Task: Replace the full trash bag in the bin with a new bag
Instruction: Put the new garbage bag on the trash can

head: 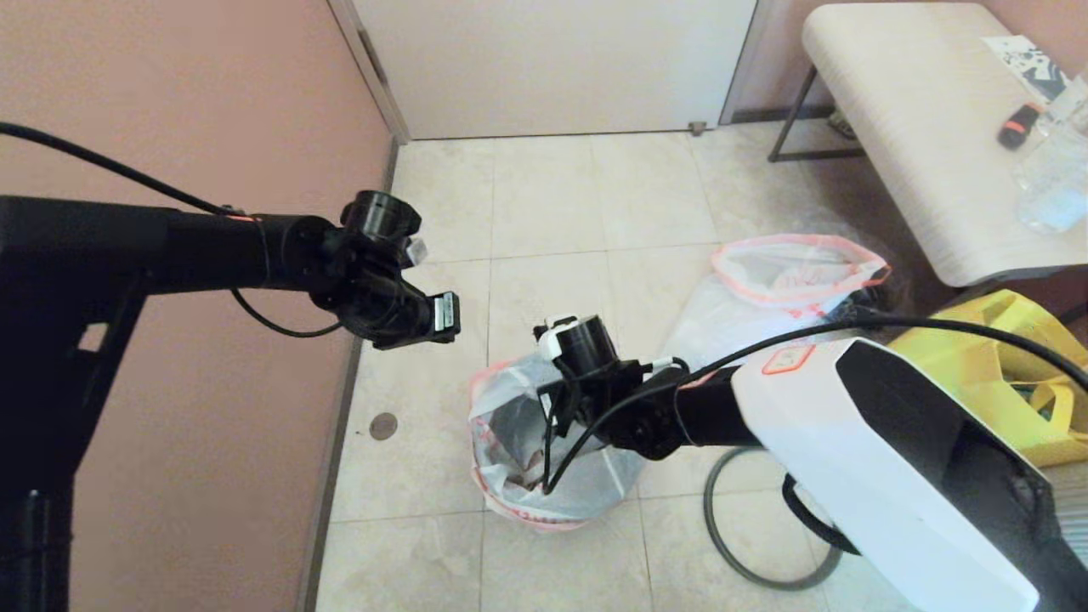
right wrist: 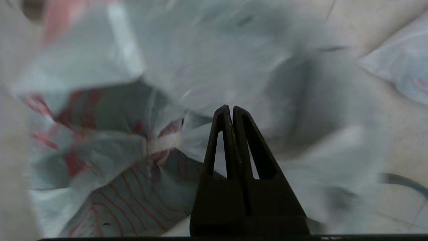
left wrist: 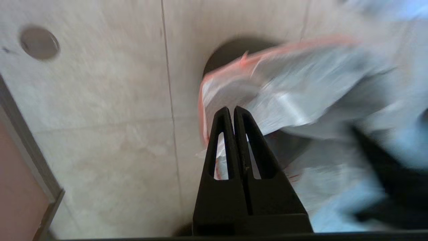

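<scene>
On the tiled floor [head: 544, 221], near centre, stands the bin [left wrist: 234, 50], almost wholly covered by a thin translucent white bag [head: 510, 425] with an orange-red edge. Only a dark curved sliver of the bin shows behind the bag in the left wrist view. The bag drapes loosely over the mouth, crumpled, with dark shapes and red-printed plastic visible down inside.

The right gripper [right wrist: 231, 108] hangs directly over the bag's opening, jaws pressed together with nothing between them. The film lies just beyond the tips; contact cannot be told.

The left gripper [left wrist: 231, 109] is held higher, to the left of the bin and a little farther off, also clenched on nothing, its tips pointing down toward the bag's left edge.

A loose dark grey hoop [head: 748, 544] lies flat on the floor just right of the bin, partly under the right arm.

Farther right, a second bag [head: 790, 272], white with an orange rim, sits slumped on the floor. Right of it a yellow tote [head: 1011, 340]. A pale bench [head: 918, 127] at far right. A small round floor plate [head: 383, 426] lies left of the bin.
</scene>
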{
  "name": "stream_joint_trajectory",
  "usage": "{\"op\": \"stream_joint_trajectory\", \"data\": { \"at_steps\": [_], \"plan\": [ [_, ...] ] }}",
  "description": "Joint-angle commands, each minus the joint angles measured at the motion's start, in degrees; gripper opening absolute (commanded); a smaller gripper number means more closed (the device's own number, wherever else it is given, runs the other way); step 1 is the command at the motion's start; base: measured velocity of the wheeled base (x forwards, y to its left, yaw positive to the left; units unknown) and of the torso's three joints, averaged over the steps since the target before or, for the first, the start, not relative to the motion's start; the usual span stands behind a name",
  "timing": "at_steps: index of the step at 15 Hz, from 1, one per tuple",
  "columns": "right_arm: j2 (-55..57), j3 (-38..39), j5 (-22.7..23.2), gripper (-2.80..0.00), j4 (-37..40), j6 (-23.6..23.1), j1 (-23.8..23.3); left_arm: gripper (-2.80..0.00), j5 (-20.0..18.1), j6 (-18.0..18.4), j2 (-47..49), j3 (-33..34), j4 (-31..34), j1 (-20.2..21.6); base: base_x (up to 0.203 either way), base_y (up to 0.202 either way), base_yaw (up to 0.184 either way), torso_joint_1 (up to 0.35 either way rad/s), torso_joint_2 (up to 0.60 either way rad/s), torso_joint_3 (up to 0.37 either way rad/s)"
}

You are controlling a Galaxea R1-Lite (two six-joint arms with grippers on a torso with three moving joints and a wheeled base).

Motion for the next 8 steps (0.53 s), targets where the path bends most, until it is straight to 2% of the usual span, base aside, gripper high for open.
{"op": "stream_joint_trajectory", "data": {
  "at_steps": [1, 5, 8],
  "plan": [
    [6.0, -2.6, -0.7, -2.80, 0.3, -1.9, 1.0, -2.80, -0.1, -0.7, -4.1, -0.7, 0.2, 0.0, 0.000, 0.000, 0.000, 0.000, 0.00, 0.000],
    [14.3, -3.4, -2.8, -2.80, 0.3, -7.4, 3.9, -2.80, -0.1, -2.5, -9.1, 0.3, 0.3, -0.9, 0.000, 0.000, 0.000, 0.000, 0.00, 0.000],
    [19.6, -3.6, -3.2, -2.80, -4.1, -17.6, 2.6, -2.80, -0.2, -2.7, -10.5, 1.8, -0.1, -2.0, 0.000, 0.000, 0.000, 0.000, 0.00, 0.000]
  ]
}}
